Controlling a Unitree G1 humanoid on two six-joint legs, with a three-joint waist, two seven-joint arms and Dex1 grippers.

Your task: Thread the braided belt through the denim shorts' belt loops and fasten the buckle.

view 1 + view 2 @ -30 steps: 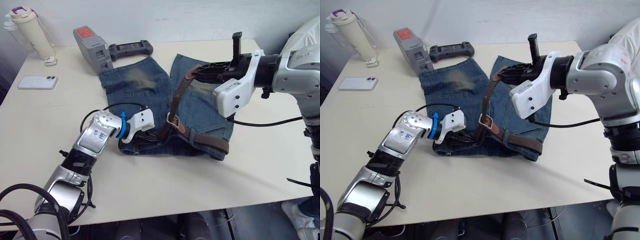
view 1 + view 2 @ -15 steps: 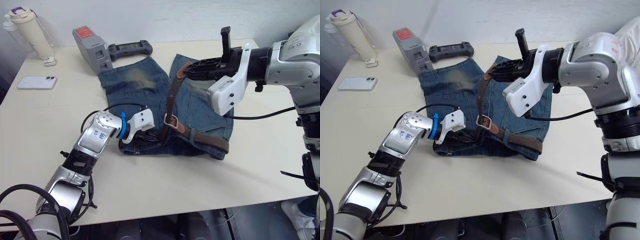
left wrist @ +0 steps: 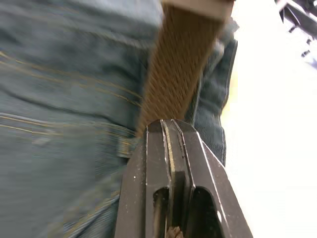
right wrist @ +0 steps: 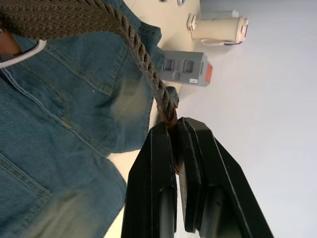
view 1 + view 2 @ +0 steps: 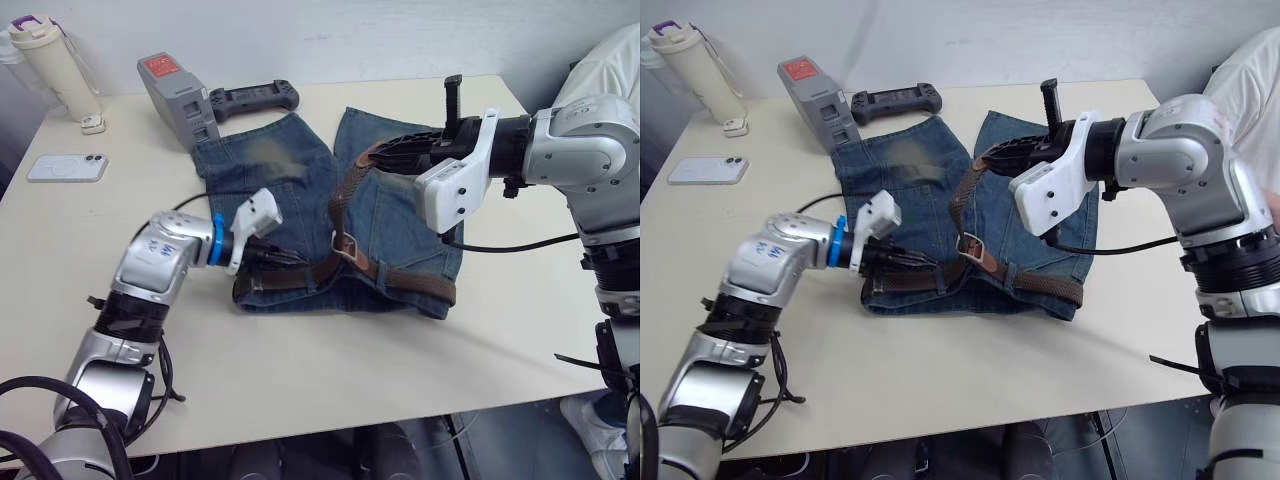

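The denim shorts point(image 5: 290, 180) lie flat mid-table, waistband toward me. The braided belt point(image 5: 405, 282) runs along the waistband, then climbs in a loop to my right gripper point(image 5: 385, 155), which is shut on its tan end above the right leg. The silver buckle point(image 5: 345, 243) sits at the middle of the waistband, where the belt rises. My left gripper point(image 5: 290, 258) lies low at the waistband's left part, shut but empty, just above the belt point(image 3: 181, 64). A belt loop point(image 3: 128, 147) shows on the denim beside its fingers point(image 3: 148, 163).
At the far left of the table stand a grey box with a red label point(image 5: 170, 85), a black game controller point(image 5: 250, 97), a white phone point(image 5: 67, 167) and a cream bottle point(image 5: 50, 55). The table's point(image 5: 330, 370) near edge is well below the shorts.
The camera has shifted slightly. My left wrist has rolled and drawn back to the left, and a stretch of belt now shows along the left waistband. The right gripper stayed about in place with the belt end.
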